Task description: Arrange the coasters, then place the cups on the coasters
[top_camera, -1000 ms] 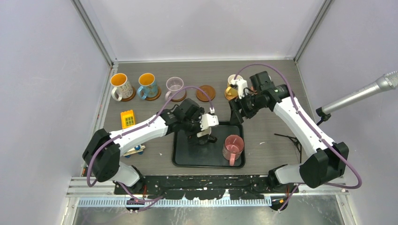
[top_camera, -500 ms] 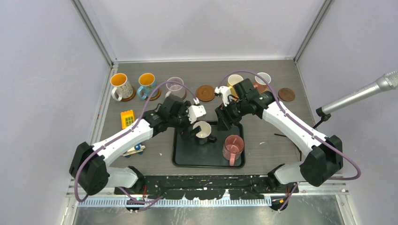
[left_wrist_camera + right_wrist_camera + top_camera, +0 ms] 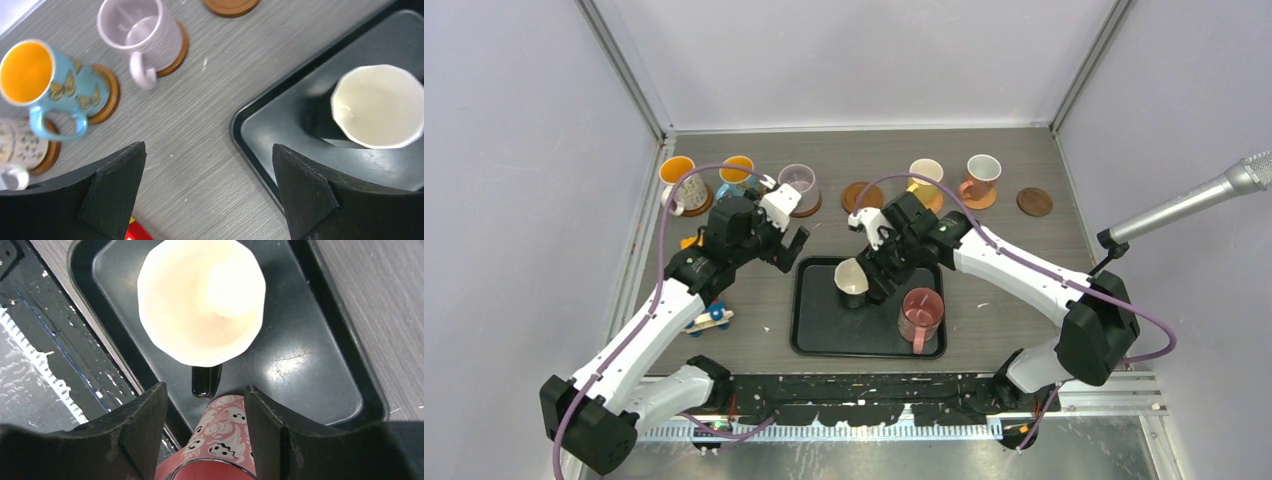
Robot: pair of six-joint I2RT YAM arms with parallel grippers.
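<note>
The left gripper (image 3: 207,147) has its fingers (image 3: 117,185) spread to their widest, holding and touching nothing, and it hangs above bare desk (image 3: 200,100) just off the left rear corner of the black tray (image 3: 260,135). The right gripper (image 3: 204,390) is over the tray with its fingers (image 3: 137,425) partly open and gripping nothing. The black handle (image 3: 206,380) of the cream-lined cup (image 3: 200,300) points in between the two fingertips, with a gap visible on either side. This cup stands upright in the rear left part of the tray. The pink mug (image 3: 220,440), printed with white ghost faces, stands upright in the tray's right part, between the right fingers in the wrist view and just beside the black handle. Along the rear edge of the desk, from the left corner, stand a white patterned mug (image 3: 15,142), a blue mug (image 3: 50,80) printed with butterflies and orange inside, and a lilac mug (image 3: 142,32), each upright on its own brown coaster (image 3: 180,52). Next comes a bare coaster (image 3: 230,5), then a yellow mug (image 3: 921,178) and a pale mug (image 3: 981,172), each on an orange-tan coaster (image 3: 932,200). A bare dark coaster (image 3: 1034,202) lies nearest the right edge. These five rear mugs stand apart from both pairs of fingers.
</note>
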